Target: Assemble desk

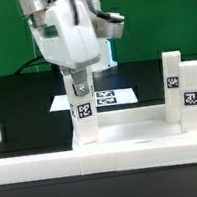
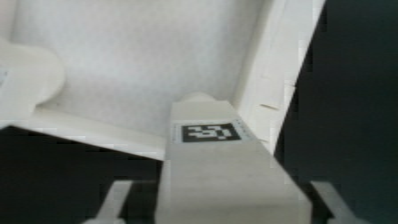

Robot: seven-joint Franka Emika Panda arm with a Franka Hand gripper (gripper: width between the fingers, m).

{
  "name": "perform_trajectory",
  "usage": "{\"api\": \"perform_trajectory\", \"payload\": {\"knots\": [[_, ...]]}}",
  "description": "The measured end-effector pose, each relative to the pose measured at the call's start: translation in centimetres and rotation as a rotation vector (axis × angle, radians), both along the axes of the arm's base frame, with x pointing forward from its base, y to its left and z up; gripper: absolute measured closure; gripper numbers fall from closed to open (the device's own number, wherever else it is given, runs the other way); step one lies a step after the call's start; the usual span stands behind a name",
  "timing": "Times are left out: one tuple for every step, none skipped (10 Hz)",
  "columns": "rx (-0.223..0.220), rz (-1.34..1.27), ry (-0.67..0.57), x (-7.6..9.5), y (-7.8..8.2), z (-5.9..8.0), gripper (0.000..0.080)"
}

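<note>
Fingers of the two-finger gripper (image 1: pixel 79 89) clamp a small white tagged plastic block leg (image 1: pixel 84 118), standing upright on the large white rimmed desk panel (image 1: pixel 142 139), which looks light, stiff and slippery, best held by its flat sides.

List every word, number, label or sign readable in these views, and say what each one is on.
No words, numbers or brand names are readable.
Black-and-white square tag, a pattern, not text: on the leg under the pincer.
Similar tags: on the two upright legs at the exterior view's right.
Tags on the marker board: patterns only.
</note>
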State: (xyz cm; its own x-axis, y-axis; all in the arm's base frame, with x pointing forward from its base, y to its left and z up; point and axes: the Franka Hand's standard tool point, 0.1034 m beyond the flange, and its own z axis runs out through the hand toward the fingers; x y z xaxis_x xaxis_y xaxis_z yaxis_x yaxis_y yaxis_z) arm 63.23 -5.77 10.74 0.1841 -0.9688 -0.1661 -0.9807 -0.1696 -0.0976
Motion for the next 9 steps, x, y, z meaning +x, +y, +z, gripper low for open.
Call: {"api": "perform_trajectory", "payload": {"knots": [[0.004, -0.09, 0.02, 0.0, 0.4, -0.1, 0.0509], [0.003, -0.078, 0.018, 0.0, 0.4, -0.1, 0.0509], [0.002, -0.059, 0.014, 0.0, 0.4, -0.1, 0.0509], [-0.013, 0.037, 0.006, 0.0, 0.4, -0.2, 0.0312], [-0.047, 0.266, -0.015, 0.3, 0.3, -0.2, 0.019], [-0.061, 0.451, -0.042, 0.5, 0.7, -0.2, 0.019], [-0.075, 0.524, -0.048, 0.2, 1.4, -0.2, 0.0162], [-0.078, 0.561, -0.054, 0.2, 1.2, -0.2, 0.0153], [-0.082, 0.639, -0.066, 0.2, 1.0, -0.2, 0.0153]]}}
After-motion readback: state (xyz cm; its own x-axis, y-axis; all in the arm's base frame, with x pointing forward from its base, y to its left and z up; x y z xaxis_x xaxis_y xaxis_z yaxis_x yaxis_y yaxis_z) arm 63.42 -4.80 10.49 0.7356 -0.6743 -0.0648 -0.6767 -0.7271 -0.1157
